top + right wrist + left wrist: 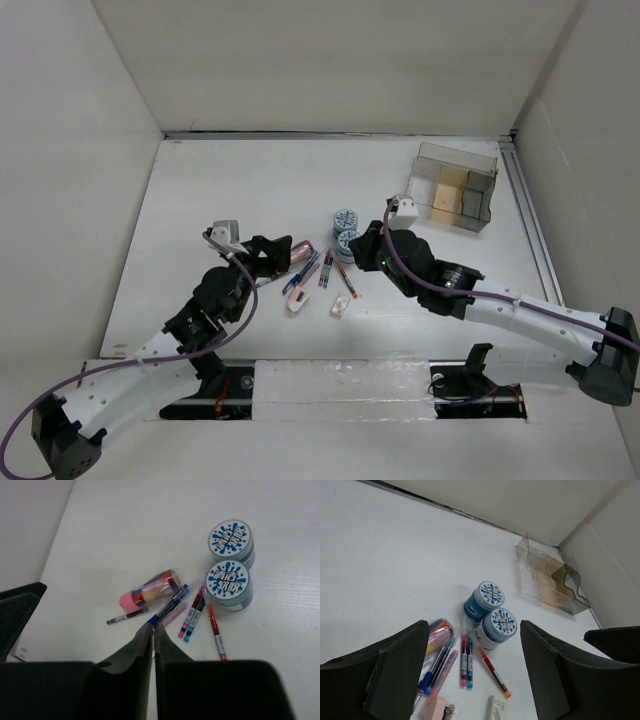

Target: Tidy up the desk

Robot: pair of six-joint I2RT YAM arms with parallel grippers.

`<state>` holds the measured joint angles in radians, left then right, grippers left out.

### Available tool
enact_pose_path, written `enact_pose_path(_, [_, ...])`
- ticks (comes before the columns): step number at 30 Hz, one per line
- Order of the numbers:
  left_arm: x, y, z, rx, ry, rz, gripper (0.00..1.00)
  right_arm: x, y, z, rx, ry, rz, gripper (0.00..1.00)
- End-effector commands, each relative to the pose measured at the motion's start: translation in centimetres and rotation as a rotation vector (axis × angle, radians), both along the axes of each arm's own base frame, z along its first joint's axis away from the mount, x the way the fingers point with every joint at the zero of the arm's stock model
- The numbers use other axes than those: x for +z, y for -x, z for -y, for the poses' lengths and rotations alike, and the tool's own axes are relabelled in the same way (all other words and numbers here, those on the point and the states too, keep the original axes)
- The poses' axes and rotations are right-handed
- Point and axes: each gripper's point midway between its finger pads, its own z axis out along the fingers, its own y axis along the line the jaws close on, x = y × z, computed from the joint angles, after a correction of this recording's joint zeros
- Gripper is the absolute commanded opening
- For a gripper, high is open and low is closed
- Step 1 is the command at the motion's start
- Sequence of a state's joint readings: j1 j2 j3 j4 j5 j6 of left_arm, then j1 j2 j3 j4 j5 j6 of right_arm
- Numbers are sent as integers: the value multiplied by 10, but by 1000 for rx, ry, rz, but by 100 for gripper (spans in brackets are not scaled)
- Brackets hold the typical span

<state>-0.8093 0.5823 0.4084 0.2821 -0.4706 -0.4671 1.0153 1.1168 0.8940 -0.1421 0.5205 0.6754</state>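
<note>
The left gripper (474,624) hung wide open above the clutter. Its two dark fingers (395,672) were spread far apart, with nothing between them and nothing touched. The right gripper (153,628) was drawn closed, with only a hairline slit between its fingers, and it gripped nothing. (In its wrist view the tips lined up with the near end of the blue pen (170,604), but the overhead view showed that gripper raised, apart from the pens.)

The desk (230,190), a broad white tabletop, lay beneath both arms and ran out to the white wall panels (70,150). Near its middle stood two round tubs (227,582) with blue-and-white lids, just beside each other; in the overhead view the right gripper was close by them.

The pens lay fanned out next to the tubs, on the side towards the left gripper. A pale pink pen (174,614) lay alongside the blue one. There was also a short red pen (196,602) with a teal pen (192,626) against it, and an orange pen (215,632).

A pink tube (150,590) with a colourful print lay on its side, with a black pen (127,618) just beside it. Nearer the arms sat a pink stapler (437,710) and a white eraser (495,707).

A clear compartmented tray (470,165) stood at the far right of the desk, well apart from the clutter. Something tan sat in two of its sections.
</note>
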Motion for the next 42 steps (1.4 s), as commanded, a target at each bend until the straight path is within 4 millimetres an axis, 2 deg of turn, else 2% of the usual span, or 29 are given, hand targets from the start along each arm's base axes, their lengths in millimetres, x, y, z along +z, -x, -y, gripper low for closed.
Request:
enact_pose_path(1, [18,-2,5,-16,21,38,70,32,-6,-9,-4,-94,42,6])
enact_pose_path(2, [16,-3,6,-14,11,28,70,29,-6,-8,-8,-86,37,0])
enact_pose_path(4, [14,-4,6,-10,3,17,69,25,-7,-6,-21,-72,31,0])
enact_pose_path(6, [16,-5,5,-3,8,16,61,20,-8,-2,-42,-54,16,1])
enact_pose_path(7, [16,-5,4,3,11,18,56,17,-9,3,-62,-38,11,12])
enact_pose_path(8, [15,-5,3,4,11,18,32,13,-8,5,-68,-26,6,23])
enact_pose_path(9, [17,-4,2,7,15,24,20,10,-8,7,-69,-15,4,48])
enact_pose_path(10, [17,-4,1,12,15,23,13,5,-7,8,-70,0,-1,63])
enact_pose_path(11, [17,-5,0,17,18,20,8,-14,-5,14,-78,48,-28,89])
enact_pose_path(12, [17,-5,0,17,17,19,8,-15,-5,14,-78,52,-30,90])
enact_pose_path(13, [15,-5,-1,24,15,16,9,-26,-5,20,-93,88,-46,93])
enact_pose_path(15, [13,-7,0,29,16,6,24,-45,-4,25,-120,131,-81,99])
enact_pose_path(17, [12,-8,-1,45,13,-9,37,-68,-4,27,-131,197,-122,100])
enact_pose_path(18, [12,-9,-2,53,14,-14,40,-71,-5,25,-136,206,-132,100])
enact_pose_path(19, [10,-9,-3,57,12,-18,43,-84,-6,25,-140,249,-157,100])
enact_pose_path(21, [13,-8,-4,56,23,-6,49,-89,-13,23,-167,265,-164,100])
enact_pose_path(24, [14,-6,-4,46,27,6,51,-105,-31,24,-194,302,-184,100])
enact_pose_path(25, [14,-6,-3,43,28,8,51,-102,-37,18,-184,283,-185,100])
enact_pose_path(26, [15,-6,-3,40,29,9,51,-113,-42,16,-181,308,-203,100])
enact_pose_path(27, [15,-6,-2,35,28,11,51,-115,-54,15,-189,314,-206,100])
enact_pose_path(28, [15,-6,-2,35,28,11,51,-110,-56,13,-189,303,-200,100])
enact_pose_path(30, [15,-6,-2,35,29,9,51,-120,-65,11,-186,333,-213,100])
enact_pose_path(35, [15,-5,-1,29,33,11,51,-117,-86,-5,-133,315,-210,100])
enact_pose_path(37, [16,-5,-1,28,34,12,51,-123,-91,-10,-114,318,-218,99])
enact_pose_path(42, [16,-5,-3,34,34,11,51,-134,-107,-8,-139,319,-238,93])
